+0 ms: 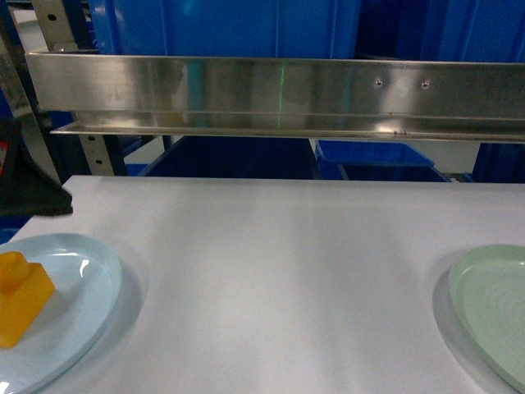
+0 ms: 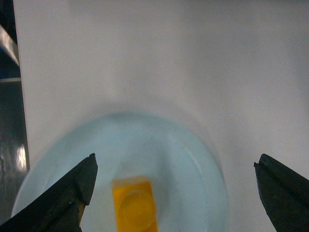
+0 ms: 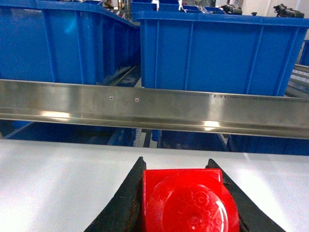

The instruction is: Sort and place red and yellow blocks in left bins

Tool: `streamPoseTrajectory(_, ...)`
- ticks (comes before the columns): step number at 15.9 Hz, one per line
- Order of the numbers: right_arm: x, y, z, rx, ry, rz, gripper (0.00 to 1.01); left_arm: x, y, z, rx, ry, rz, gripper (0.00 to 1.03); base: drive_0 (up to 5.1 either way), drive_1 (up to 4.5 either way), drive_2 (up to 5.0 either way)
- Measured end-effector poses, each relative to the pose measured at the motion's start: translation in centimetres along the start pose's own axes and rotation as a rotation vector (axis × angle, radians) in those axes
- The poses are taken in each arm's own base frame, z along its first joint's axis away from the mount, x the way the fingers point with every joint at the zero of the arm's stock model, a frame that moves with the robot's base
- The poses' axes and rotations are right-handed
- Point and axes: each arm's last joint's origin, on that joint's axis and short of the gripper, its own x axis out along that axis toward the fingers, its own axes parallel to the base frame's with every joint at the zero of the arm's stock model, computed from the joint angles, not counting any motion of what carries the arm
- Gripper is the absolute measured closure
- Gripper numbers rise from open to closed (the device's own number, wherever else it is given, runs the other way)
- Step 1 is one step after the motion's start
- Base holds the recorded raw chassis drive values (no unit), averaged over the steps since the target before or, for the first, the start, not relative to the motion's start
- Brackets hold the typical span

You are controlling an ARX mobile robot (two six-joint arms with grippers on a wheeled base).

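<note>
Two hands: left hand (image 2: 175,166) spread above the upright yellow brick (image 2: 134,204); right hand (image 3: 181,166) clamps a red brick (image 3: 189,200).

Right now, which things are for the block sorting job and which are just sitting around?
For the job:
- yellow block
- red block, clamped in the right gripper
- blue bins
- left gripper, open above the yellow block

Just sitting around:
- pale blue plate
- pale green plate
- metal rail

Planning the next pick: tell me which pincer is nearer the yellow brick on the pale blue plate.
Left. The left pincer hangs open directly over the yellow brick; the right pincer is elsewhere, shut on a red brick facing the blue bins.
</note>
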Motion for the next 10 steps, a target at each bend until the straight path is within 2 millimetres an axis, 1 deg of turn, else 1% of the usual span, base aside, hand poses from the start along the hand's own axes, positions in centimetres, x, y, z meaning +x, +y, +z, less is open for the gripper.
streamPoseTrajectory(1,0.0,0.0,0.0,0.000,0.002,0.000,0.73,0.5,0.2,-1.0,0.012,0.025,0.026,0.05,0.0,0.00,0.0)
streamPoseTrajectory(4,0.0,0.0,0.0,0.000,0.001,0.000,0.73,0.9,1.0,-1.9,0.040,0.009,0.108,0.05,0.0,0.00,0.0)
streamPoseTrajectory(8,0.0,0.0,0.0,0.000,0.001,0.000,0.73,1.8,1.0,-5.4,0.015,0.107,0.157,0.05,0.0,0.00,0.0)
streamPoseTrajectory(10,0.0,0.0,0.0,0.000,0.002,0.000,0.73,1.3,0.8,-6.1,0.020,0.108,0.157,0.05,0.0,0.00,0.0)
